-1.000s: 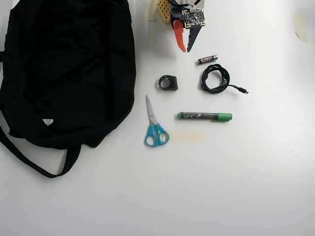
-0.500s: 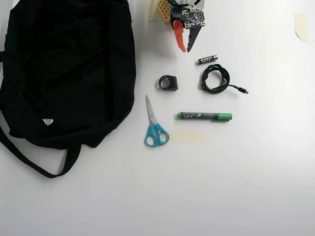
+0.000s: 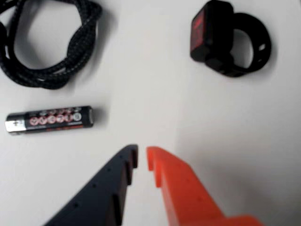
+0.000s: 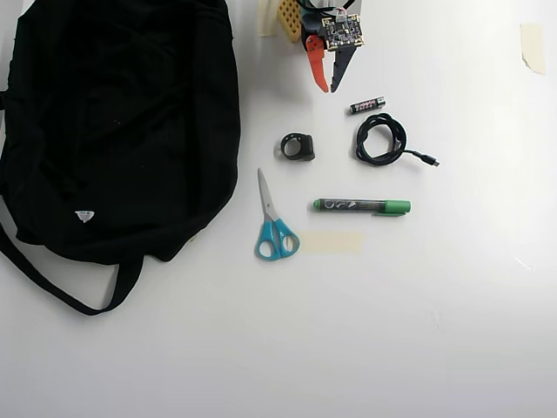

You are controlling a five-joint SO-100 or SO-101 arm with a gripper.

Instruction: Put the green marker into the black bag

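- The claw (image 4: 330,87) hangs at the top middle of the desk (image 4: 435,331) in the overhead view, its orange and dark fingers drawn nearly together with only a thin slit between the tips, and it grips nothing.
- In the wrist view the claw (image 3: 142,157) points at bare desk surface.
- The green marker (image 4: 362,206) lies flat well below the claw in the overhead view, cap to the right, untouched.
- The black bag (image 4: 113,131) sprawls far to the claw's left there, with its strap (image 4: 52,283) trailing below it.
- A battery (image 4: 367,105) rests just right of the fingertips.
- A coiled cable (image 4: 380,139) sits below the battery.
- A small black ring-shaped strap (image 4: 298,146) lies below the claw, slightly left.
- Blue-handled scissors (image 4: 274,222) lie left of the marker.
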